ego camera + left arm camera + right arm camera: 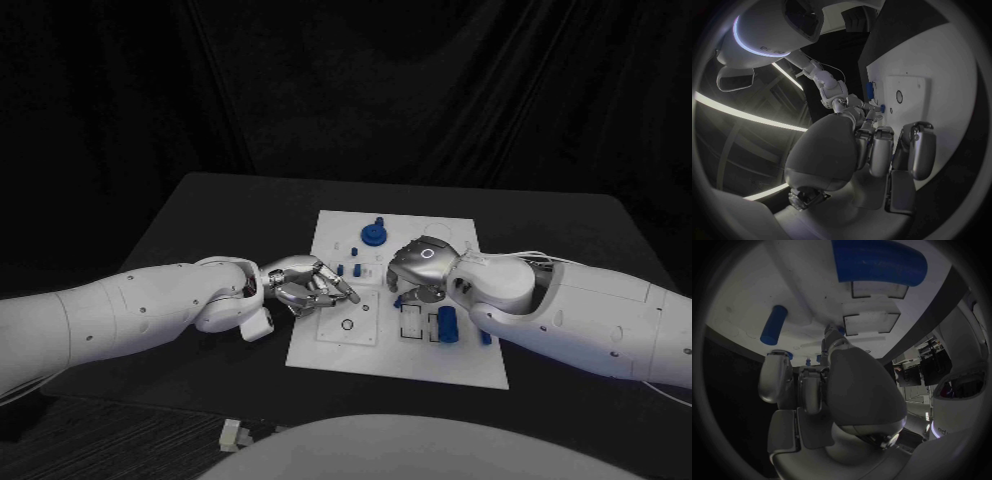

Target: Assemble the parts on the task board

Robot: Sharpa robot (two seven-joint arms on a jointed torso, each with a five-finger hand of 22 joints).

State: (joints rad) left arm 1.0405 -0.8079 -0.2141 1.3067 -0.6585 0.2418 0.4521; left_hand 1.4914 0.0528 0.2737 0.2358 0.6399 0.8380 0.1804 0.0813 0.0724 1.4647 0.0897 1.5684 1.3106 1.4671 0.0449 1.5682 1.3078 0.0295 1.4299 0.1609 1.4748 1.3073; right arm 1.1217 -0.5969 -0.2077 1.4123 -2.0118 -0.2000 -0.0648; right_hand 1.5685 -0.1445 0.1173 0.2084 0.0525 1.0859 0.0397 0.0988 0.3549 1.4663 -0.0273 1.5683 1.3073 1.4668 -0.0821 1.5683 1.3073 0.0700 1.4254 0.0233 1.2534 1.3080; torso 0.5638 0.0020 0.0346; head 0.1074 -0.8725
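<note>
1. White task board (447, 360) lies mid-bench (216, 210), with blue parts (446, 324) on it.
2. Left hand (307, 284) rests at the board's left edge, fingers curled, grasping nothing visible.
3. Right hand (415, 268) hangs over the board's middle; its grasp I cannot tell.

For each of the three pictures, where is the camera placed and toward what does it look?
Head view: above, looking down at the white task board; both white arms show.
Left wrist view: behind the left hand, facing the board.
Right wrist view: behind the right hand, facing the board's blue cylindrical part.
Shared: the board; the right hand appears in the left wrist view.
</note>
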